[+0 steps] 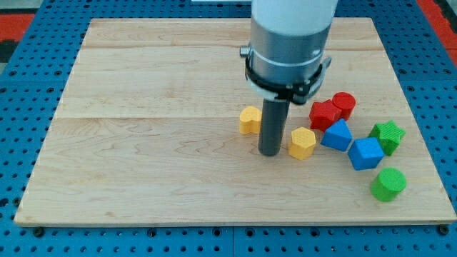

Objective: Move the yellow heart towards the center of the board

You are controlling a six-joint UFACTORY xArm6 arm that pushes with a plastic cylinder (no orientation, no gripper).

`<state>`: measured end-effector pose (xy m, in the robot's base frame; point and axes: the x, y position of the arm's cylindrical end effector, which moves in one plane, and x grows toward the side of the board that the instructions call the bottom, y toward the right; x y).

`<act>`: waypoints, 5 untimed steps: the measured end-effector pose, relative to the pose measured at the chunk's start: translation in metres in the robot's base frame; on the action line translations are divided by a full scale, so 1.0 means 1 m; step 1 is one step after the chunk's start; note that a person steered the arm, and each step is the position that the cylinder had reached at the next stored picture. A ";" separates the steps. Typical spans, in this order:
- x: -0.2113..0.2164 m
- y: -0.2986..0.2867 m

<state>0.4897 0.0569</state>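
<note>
The yellow heart (250,120) lies on the wooden board (143,143) a little right of the middle. My tip (269,152) rests on the board just to the heart's lower right, close beside it. A yellow hexagon block (302,143) lies right of the tip, so the tip stands between the two yellow blocks. I cannot tell whether the rod touches either one.
To the right lie a red star-like block (324,114), a red cylinder (344,105), a blue triangle-like block (337,135), a blue cube (365,153), a green star (388,135) and a green cylinder (388,184). The arm's grey body (289,43) hangs over the top middle.
</note>
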 end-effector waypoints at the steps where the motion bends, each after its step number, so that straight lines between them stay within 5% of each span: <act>1: -0.029 -0.041; 2: -0.071 -0.082; 5: -0.118 -0.010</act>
<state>0.3716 0.0465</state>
